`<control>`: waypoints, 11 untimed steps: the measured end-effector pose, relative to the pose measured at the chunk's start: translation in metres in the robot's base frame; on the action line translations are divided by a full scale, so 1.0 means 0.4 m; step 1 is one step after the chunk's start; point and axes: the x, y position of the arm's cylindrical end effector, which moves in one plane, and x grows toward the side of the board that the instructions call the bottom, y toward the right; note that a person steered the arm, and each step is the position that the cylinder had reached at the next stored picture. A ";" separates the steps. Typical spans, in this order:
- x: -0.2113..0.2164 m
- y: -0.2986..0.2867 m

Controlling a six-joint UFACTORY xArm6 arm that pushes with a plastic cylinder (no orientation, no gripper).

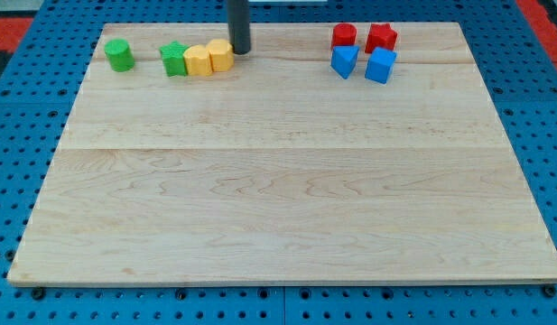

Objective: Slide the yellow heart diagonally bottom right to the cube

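my tip (239, 51) | touching yellow block (221, 56) (right side); no hand, nothing grasped

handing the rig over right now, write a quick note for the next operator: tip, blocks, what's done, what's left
My tip sits at the view's top, right against the right side of the right-hand yellow block.
Two yellow blocks touch in a row with the green star; the left yellow block is next to the star. I cannot tell which one is the heart.
Green cylinder stands apart, far left.
Blue cube is at the top right, with another blue block and two red blocks.
Done: nothing visible yet; the yellows are far from the cube.
Left: get the tip to the heart's upper left and push it down-right towards the cube.
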 end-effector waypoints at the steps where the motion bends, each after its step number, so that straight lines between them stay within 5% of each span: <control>1: -0.013 -0.015; 2: -0.083 -0.074; 4: 0.259 -0.073; 9: 0.270 -0.333; 11: 0.419 -0.087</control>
